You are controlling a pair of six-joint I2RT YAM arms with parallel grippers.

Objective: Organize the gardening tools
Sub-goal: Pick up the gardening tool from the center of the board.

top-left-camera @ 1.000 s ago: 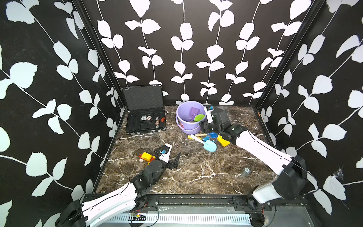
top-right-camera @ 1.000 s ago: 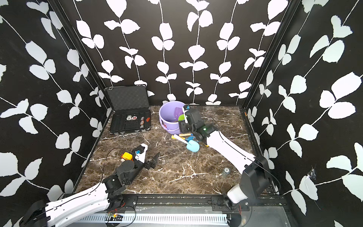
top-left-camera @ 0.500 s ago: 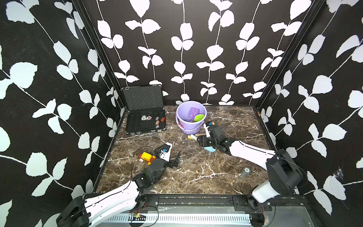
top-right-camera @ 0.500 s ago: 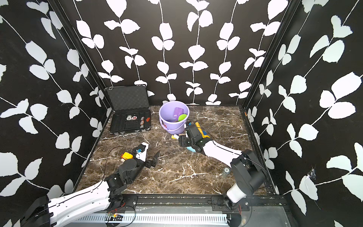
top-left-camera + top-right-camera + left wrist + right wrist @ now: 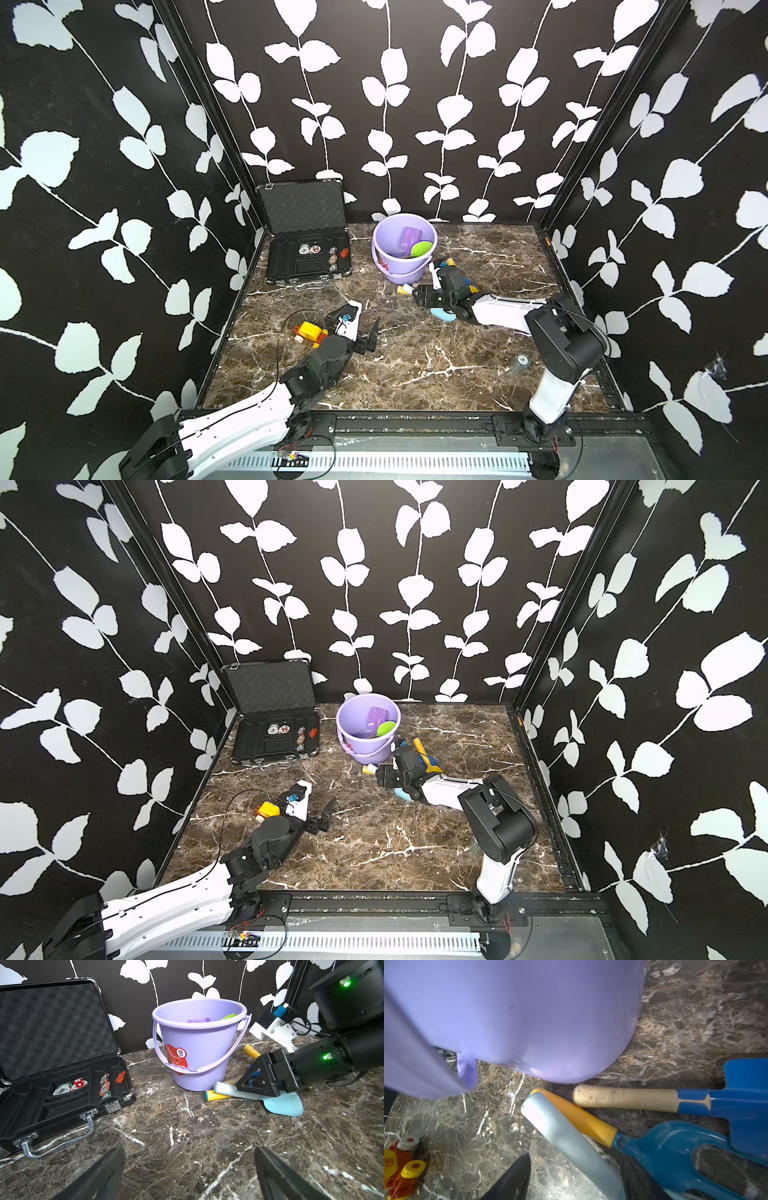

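Nearest, the left gripper (image 5: 189,1153) hangs over the table (image 5: 187,1122), jaws spread wide and empty. Its fingers run off the edge of the left wrist view. Beside it lies a yellow-and-red toy (image 5: 309,330), partly behind the arm. A small round thing (image 5: 521,359) near the right arm's base is too blurred to name.

Farther on, the right gripper (image 5: 576,1157) is low over the tools. Its jaws are parted astride the handle of the light blue scoop (image 5: 284,1103), with a gap on one side, so it is unclamped. Touching that handle lies the rake (image 5: 664,1147), and beside it the blue spade (image 5: 625,1097), blade cut off. Another yellow handle (image 5: 250,1051) shows behind the gripper, head partly hidden.

All lie just beside the bucket (image 5: 199,1049), which holds a purple scoop (image 5: 409,239) and a lime scoop (image 5: 422,249), handles hidden. Farthest, an open case (image 5: 307,266).
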